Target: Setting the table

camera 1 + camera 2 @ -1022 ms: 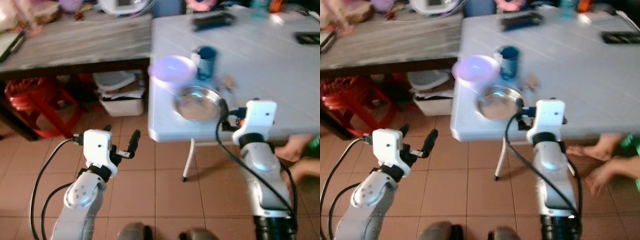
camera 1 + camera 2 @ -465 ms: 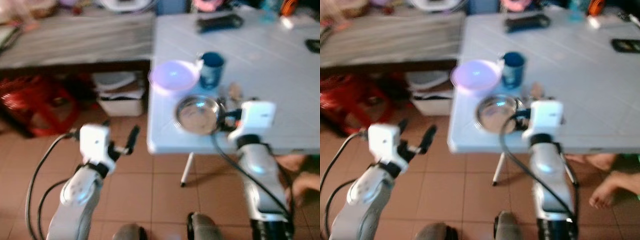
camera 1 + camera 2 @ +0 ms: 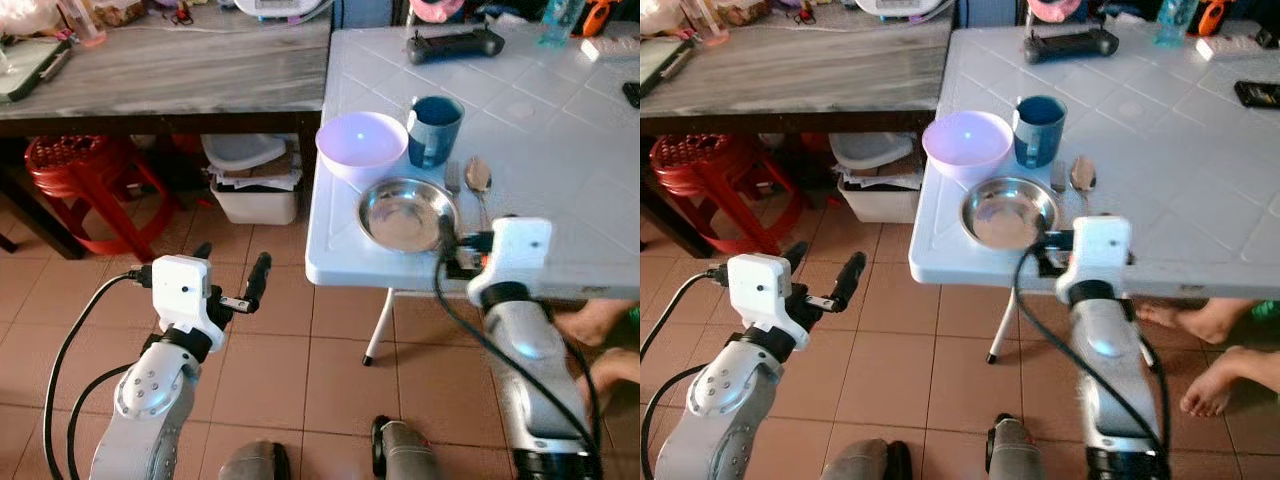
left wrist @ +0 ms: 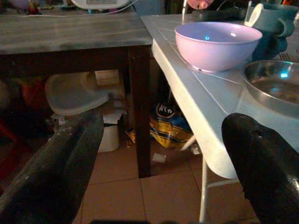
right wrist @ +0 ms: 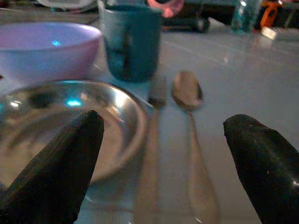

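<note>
Terracotta floor tiles (image 3: 300, 350) with dark grout run under everything. A white plastic folding table (image 3: 560, 130) with a tile-embossed top stands beside a dark wooden table (image 3: 170, 70) with a grey streaked surface. Beneath the wooden table sit a red plastic stool (image 3: 75, 170) and a white lidded bin (image 3: 250, 195). A person's bare feet (image 3: 1205, 350) rest on the tiles.

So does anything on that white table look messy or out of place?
Nothing is spilled or tipped. The purple bowl, blue mug, steel plate, fork and spoon sit neatly, though crowded near the table's corner edge. The right claw hovers open at the table's near edge, facing the cutlery.
</note>
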